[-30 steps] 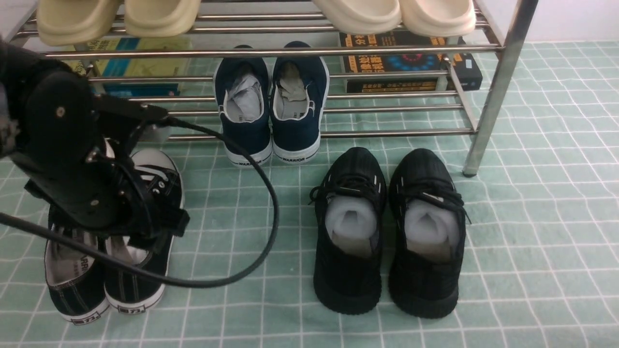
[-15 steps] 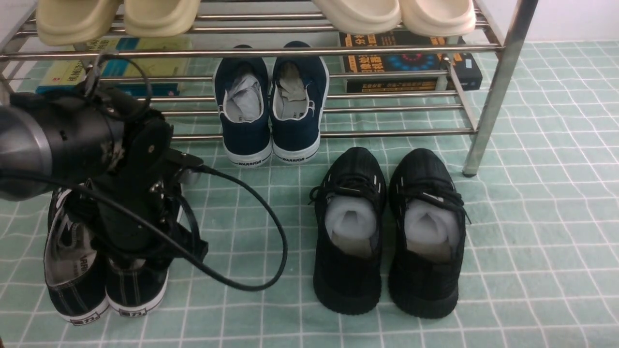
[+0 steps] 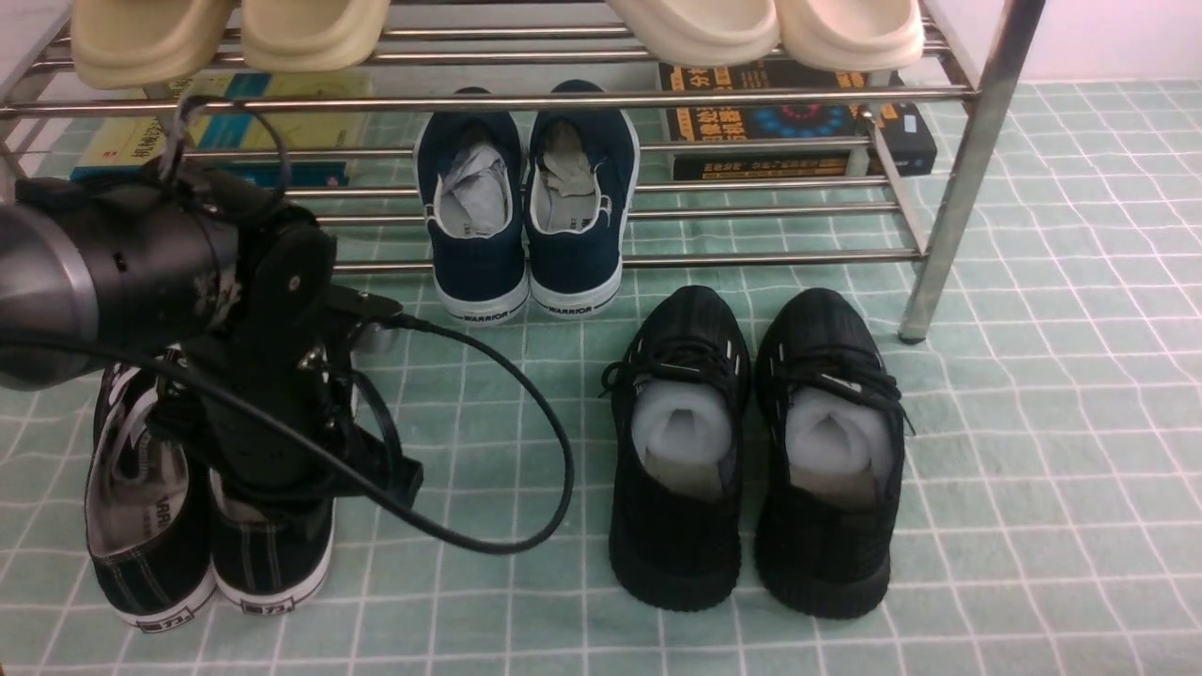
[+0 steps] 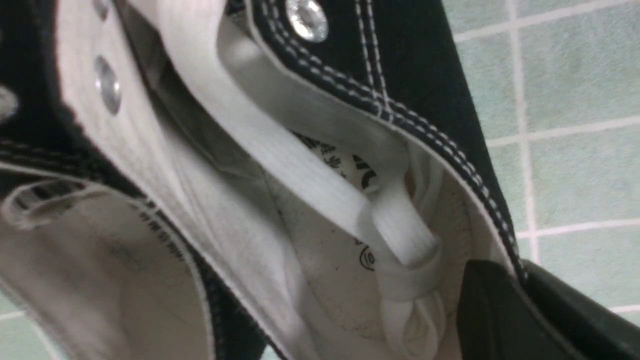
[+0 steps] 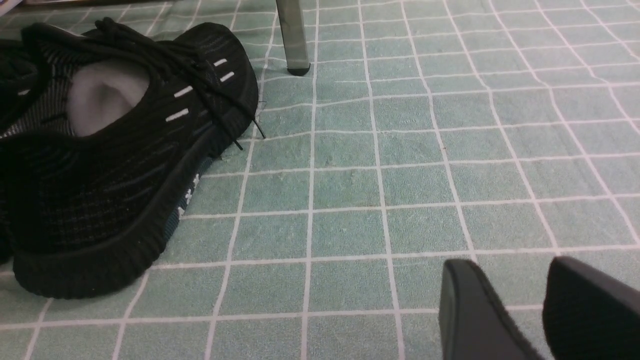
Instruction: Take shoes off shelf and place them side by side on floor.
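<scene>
The left canvas sneaker (image 3: pixel 150 554) sits on the tiled floor (image 3: pixel 451 601). Just beside it is the right canvas sneaker (image 3: pixel 272 563), its side wall pinched between the nearly closed fingers of the left claw (image 4: pixel 520 280). Both are off the metal rack (image 3: pixel 770 256), so what seems left is squaring up this one, then letting go. Floor shows between this sneaker and the black knit sneakers (image 3: pixel 681 451), giving some room on that side; its mate leaves hardly any on the other. The right claw (image 5: pixel 520 300) stands a little open over floor, gripping nothing.
</scene>
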Robot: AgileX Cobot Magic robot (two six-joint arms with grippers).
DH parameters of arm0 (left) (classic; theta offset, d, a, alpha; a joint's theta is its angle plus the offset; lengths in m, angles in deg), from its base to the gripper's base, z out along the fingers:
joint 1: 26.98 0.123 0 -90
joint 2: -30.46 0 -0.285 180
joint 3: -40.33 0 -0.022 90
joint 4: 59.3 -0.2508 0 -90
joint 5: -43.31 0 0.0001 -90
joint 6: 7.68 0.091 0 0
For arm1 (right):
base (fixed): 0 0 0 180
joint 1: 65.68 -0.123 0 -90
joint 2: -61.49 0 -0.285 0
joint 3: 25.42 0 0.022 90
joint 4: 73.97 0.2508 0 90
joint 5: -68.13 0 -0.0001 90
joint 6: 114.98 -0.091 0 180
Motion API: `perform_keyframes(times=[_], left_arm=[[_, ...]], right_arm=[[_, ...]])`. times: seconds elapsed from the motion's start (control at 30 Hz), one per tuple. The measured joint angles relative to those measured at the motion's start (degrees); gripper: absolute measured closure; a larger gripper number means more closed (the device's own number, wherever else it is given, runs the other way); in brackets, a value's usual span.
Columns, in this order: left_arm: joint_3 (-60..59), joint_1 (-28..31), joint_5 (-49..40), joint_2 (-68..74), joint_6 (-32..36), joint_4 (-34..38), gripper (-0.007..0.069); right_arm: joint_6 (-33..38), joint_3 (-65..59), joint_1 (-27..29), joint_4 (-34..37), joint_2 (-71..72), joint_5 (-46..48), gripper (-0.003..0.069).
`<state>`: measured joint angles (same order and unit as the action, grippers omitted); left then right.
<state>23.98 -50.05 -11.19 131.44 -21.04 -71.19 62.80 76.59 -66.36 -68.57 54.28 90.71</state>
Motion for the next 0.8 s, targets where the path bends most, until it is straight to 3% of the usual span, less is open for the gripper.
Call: perform_keyframes(times=[0.37,0.5,0.67,0.8], left_arm=[[0.00,0.00,0.94,0.00,-1.11,0.65,0.0570],[0.00,0.00,1.36,-0.83,-5.29,0.50,0.0489],[0.00,0.00,1.08,-5.31,-9.64,-1.43,0.0274],[0.00,0.00,-0.50,-11.09,-10.62,-3.39,0.0203]], right_arm=[[0.00,0.00,0.00,0.00,0.00,0.00,0.0420],[0.00,0.00,0.00,0.00,0.00,0.00,0.0420],[0.00,0.00,0.00,0.00,0.00,0.00,0.0420],[0.00,0.00,0.00,0.00,0.00,0.00,0.0420]])
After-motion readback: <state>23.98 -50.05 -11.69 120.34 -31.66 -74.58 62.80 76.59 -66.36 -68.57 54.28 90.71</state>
